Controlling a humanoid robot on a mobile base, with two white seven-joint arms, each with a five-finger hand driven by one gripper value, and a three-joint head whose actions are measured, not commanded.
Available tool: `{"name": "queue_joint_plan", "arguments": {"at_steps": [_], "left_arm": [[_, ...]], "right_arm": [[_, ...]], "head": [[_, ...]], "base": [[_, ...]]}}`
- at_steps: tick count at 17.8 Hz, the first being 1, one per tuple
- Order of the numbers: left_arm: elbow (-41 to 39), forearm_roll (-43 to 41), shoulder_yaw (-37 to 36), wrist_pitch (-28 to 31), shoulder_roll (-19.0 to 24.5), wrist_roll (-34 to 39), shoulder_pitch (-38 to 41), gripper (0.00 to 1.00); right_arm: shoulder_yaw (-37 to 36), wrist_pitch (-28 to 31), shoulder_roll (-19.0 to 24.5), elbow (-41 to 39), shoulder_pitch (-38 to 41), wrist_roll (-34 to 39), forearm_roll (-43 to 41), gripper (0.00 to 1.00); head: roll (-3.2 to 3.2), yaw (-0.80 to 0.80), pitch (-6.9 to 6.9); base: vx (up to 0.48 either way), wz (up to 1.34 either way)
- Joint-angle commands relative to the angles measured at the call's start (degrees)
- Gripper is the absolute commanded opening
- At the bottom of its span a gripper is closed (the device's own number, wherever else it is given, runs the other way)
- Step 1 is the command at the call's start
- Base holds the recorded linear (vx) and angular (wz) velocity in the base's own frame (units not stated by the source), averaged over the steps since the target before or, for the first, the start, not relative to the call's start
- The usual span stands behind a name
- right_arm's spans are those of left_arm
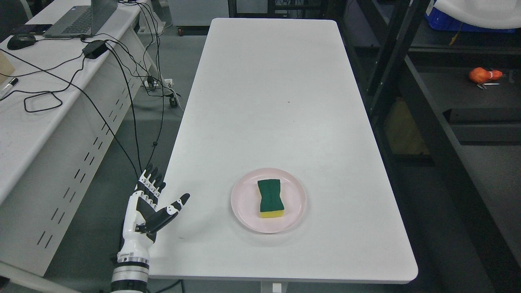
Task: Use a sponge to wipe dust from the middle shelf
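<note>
The left hand [151, 203] hangs at the table's [281, 101] near left corner, fingers spread, holding nothing. The sponge [271, 198] lies untouched on a pink plate [244, 207], well apart from it. Nothing looks begun: grasping, reaching the dark shelf [468, 97] at right, and wiping all remain.

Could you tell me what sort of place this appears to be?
Probably a robotics lab or workshop: a desk with a laptop and trailing cables, a bare white table, and dark metal shelving.
</note>
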Motion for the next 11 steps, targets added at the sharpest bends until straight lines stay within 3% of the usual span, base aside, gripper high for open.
{"name": "queue_joint_plan", "arguments": {"at_steps": [1, 7, 11], "left_arm": [[0.0, 0.0, 0.4, 0.0, 1.0, 0.0, 0.0, 0.99], [0.3, 0.0, 0.8, 0.0, 1.0, -0.1, -1.1, 0.99], [4.9, -0.1, 3.6, 1.8, 1.7, -1.6, -7.4, 0.99]], "right_arm": [[0.0, 4.1, -1.0, -1.0, 0.0, 0.0, 0.0, 1.00], [0.0, 4.1, -1.0, -1.0, 0.0, 0.0, 0.0, 1.00], [0.0, 4.1, -1.0, -1.0, 0.0, 0.0, 0.0, 1.00]], "head": [[0.00, 0.00, 0.00], [0.00, 0.00, 0.00], [0.00, 0.00, 0.00]], "base": [[0.000, 0.00], [0.000, 0.00], [0.000, 0.00]]}}
